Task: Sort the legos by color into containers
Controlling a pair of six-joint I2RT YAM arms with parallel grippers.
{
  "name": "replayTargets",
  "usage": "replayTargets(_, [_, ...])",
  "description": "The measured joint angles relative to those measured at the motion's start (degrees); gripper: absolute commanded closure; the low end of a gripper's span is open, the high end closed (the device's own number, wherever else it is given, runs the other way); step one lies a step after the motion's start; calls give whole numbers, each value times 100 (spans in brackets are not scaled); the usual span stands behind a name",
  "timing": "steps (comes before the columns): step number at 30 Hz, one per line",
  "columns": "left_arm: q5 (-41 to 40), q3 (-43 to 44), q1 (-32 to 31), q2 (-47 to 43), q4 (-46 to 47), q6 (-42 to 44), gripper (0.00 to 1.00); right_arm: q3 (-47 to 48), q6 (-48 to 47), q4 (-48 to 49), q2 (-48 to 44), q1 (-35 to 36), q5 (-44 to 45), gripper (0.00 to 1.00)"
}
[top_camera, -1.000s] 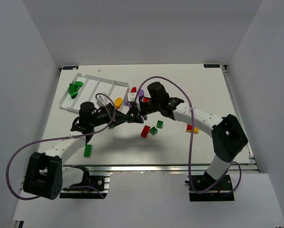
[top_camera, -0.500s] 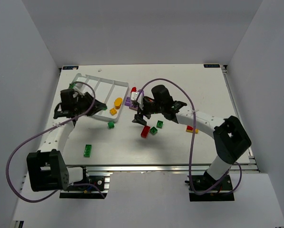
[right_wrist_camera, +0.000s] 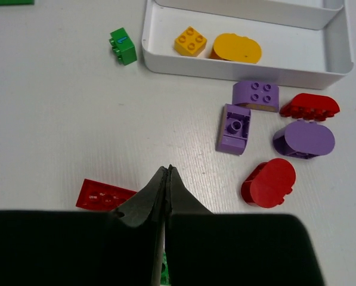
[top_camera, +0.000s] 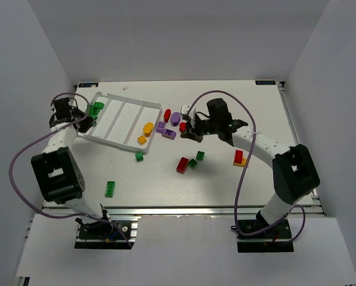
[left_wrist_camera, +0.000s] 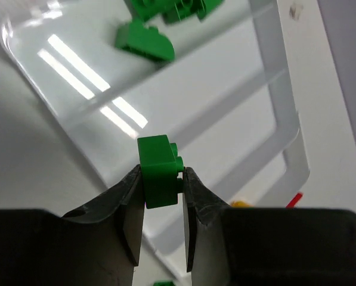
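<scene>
So the left gripper (left_wrist_camera: 161, 182) is pinching a green lego (left_wrist_camera: 158, 159) over the tray (left_wrist_camera: 290, 128) at the counter's far-left corner. The other greens (left_wrist_camera: 145, 40) lie just ahead in the end compartment, so probably a short reach forward. The right gripper (right_wrist_camera: 167, 174) is pressed together, empty, by the loose purple bricks (right_wrist_camera: 256, 94).

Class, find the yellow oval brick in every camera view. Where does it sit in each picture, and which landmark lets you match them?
Top external: yellow oval left of centre, in the rightmost compartment of the tray.
Right wrist: yellow oval at top centre, inside the tray, beside a yellow square brick.
Left wrist: cannot tell; only a yellow speck shows low down.
Shared landmark: the white tray, seen in all three.
</scene>
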Motion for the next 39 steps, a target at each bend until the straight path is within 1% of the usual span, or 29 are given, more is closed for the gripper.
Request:
replayTargets(6, [-175, 863, 275, 1154, 461, -455, 89, -131, -20, -2, -66, 22, -236, 98])
replayTargets(15, [-210, 1615, 282, 2107, 1106, -1108, 87, -245, -26, -2, -116, -81, -350, 94])
replayTargets(20, [-302, 1816, 282, 2299, 1108, -1185, 84, -245, -26, -4, -116, -146, -356, 92])
replayTargets(25, [-433, 1945, 282, 2367, 970, -1034, 80, -245, -22, -4, -116, -173, -378, 90])
replayTargets(32, [-581, 1947, 282, 2367, 686, -647, 71, -245, -17, -4, -116, -177, -402, 88])
replayTargets(35, [-621, 1941, 282, 2367, 595, -496, 65, -245, -9, -4, -116, -177, -415, 88])
replayTargets(36, [-629, 1939, 282, 2367, 568, -461, 60, -245, -4, -4, -116, -177, -417, 88])
replayTargets(39, [-660, 1939, 282, 2367, 507, -354, 56, -245, -2, -4, -116, -177, -435, 88])
